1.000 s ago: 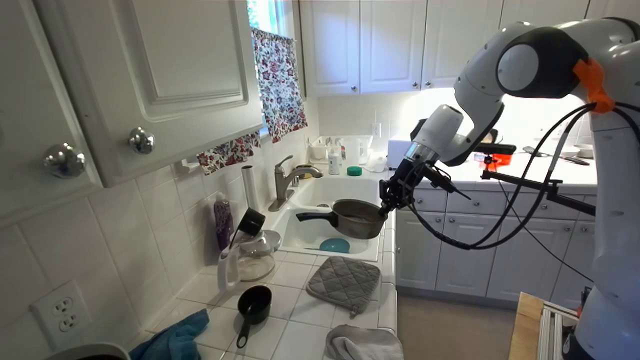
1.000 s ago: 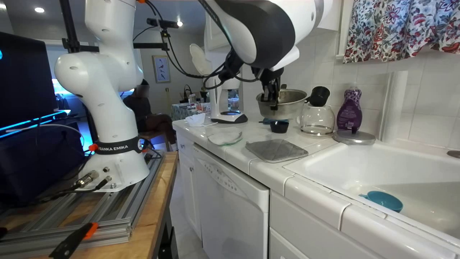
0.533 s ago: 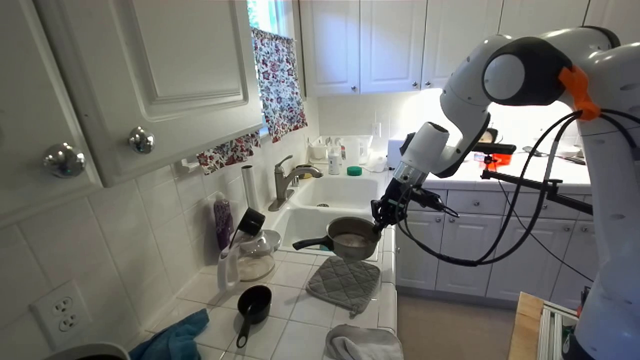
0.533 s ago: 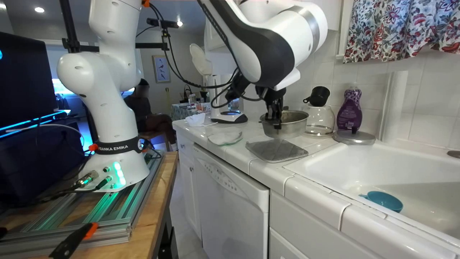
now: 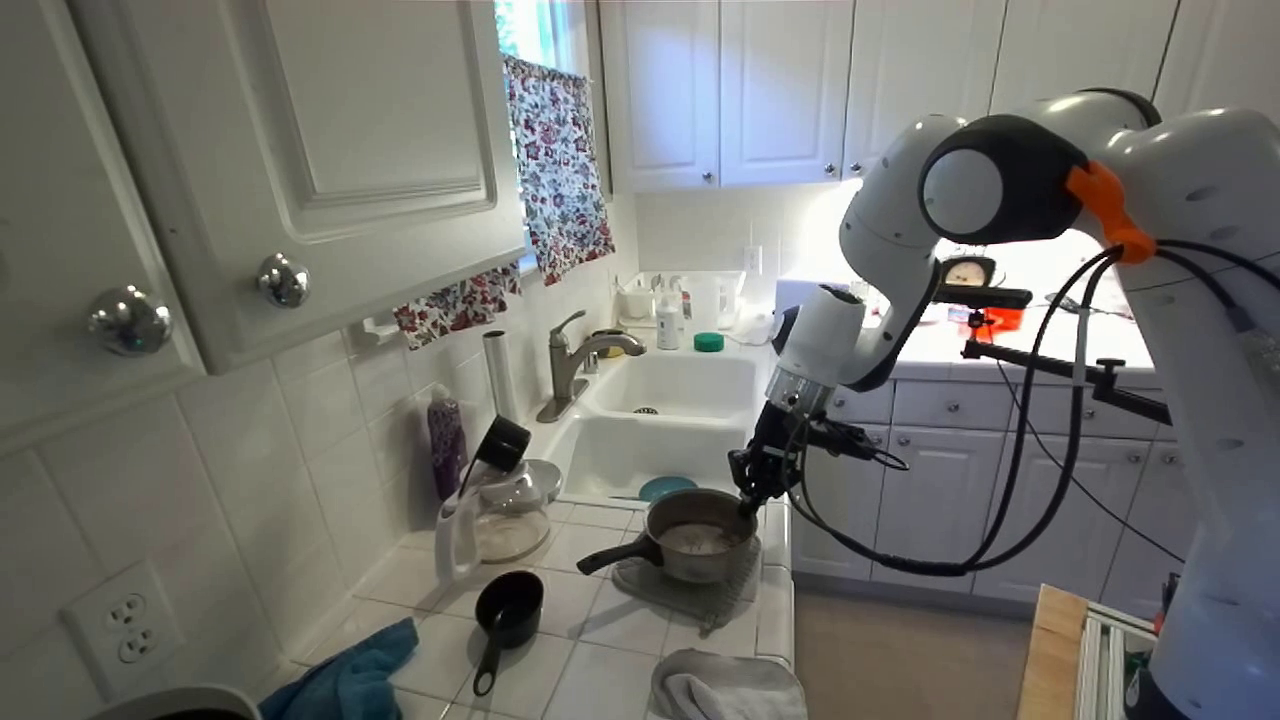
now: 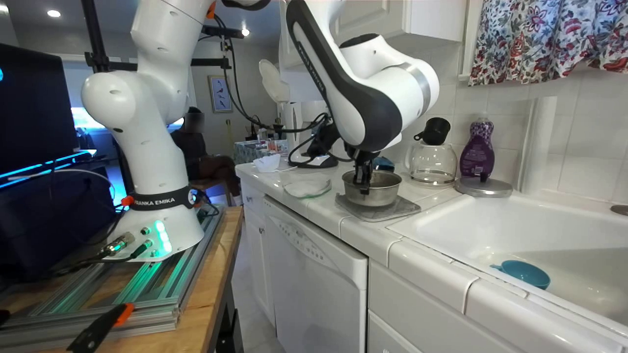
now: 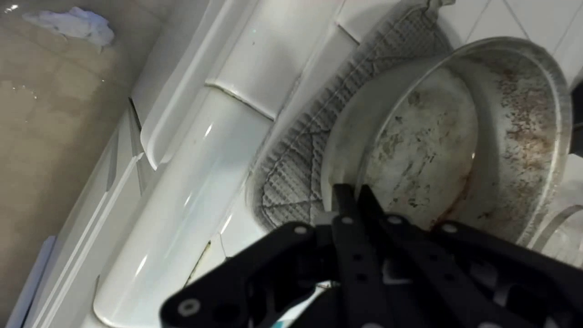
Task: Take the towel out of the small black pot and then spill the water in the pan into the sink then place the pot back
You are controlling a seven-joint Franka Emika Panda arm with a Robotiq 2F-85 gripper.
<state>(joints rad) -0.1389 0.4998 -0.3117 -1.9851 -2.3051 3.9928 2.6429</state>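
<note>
Rim of the pan [image 7: 419,150] is pinched by the gripper [image 7: 355,189]: fingers [image 7: 345,200] nearly together, one inside, one outside. Pan is held over the pot holder [image 7: 291,180], below the fingers; its underside is hidden, so contact can't be confirmed. Handle [image 7: 577,120] is cut off in wrist view, opposite the fingers. Any water in the pan can't be made out. Versus half a second ago, pan has been lowered; teal cup [image 5: 667,487] in the sink [image 5: 615,455], beyond the fingers, is less covered.
</note>
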